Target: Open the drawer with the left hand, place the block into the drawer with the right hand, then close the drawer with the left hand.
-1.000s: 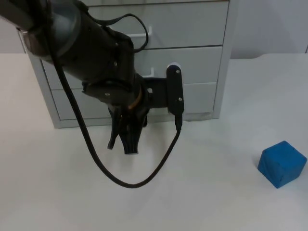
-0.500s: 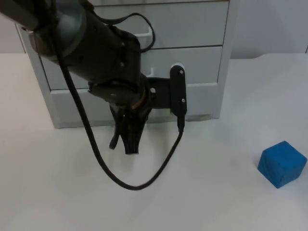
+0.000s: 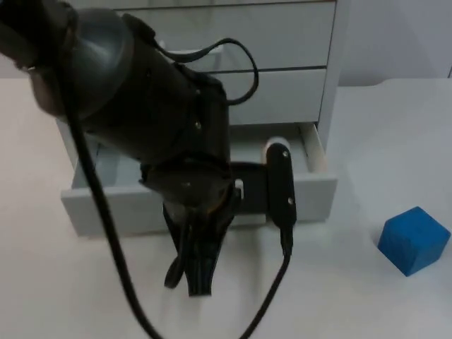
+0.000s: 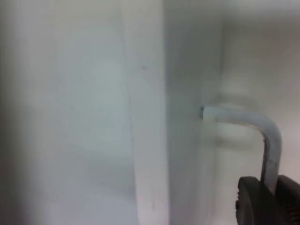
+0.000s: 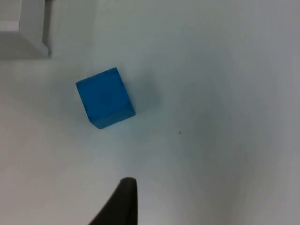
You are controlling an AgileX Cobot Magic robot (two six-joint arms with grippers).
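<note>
On the white counter (image 3: 339, 296), a small grey cabinet (image 3: 282, 42) with three drawers, one over the other, back against the grey wall. Top two drawers shut. Bottom drawer (image 3: 113, 208) pulled out toward the front, open on top, with its pale inside showing at the left end and its side wall at the right end. Most of the inside hidden under the big black left arm, so no telling what lies in it. Left hand (image 3: 189, 268) low down in front of the drawer's front panel, near the middle of it, pointing down at the counter. From the left wrist, a close look along that front panel: a bent white metal handle (image 4: 262, 136) sticking out of it, with the black tip of the left hand right up against the handle's bar. This hand is pressed together. Blue block (image 3: 414, 240) on the counter, off to the right of the open drawer and well apart from it, flat on one face, turned a bit so one corner points to the front. Nothing touching it. Right hand (image 5: 123, 204) up over the counter, looking down on the blue block (image 5: 105, 97), near it but not on it. Corner of the open drawer (image 5: 33, 23) just past the block there. The right hand is spread.
</note>
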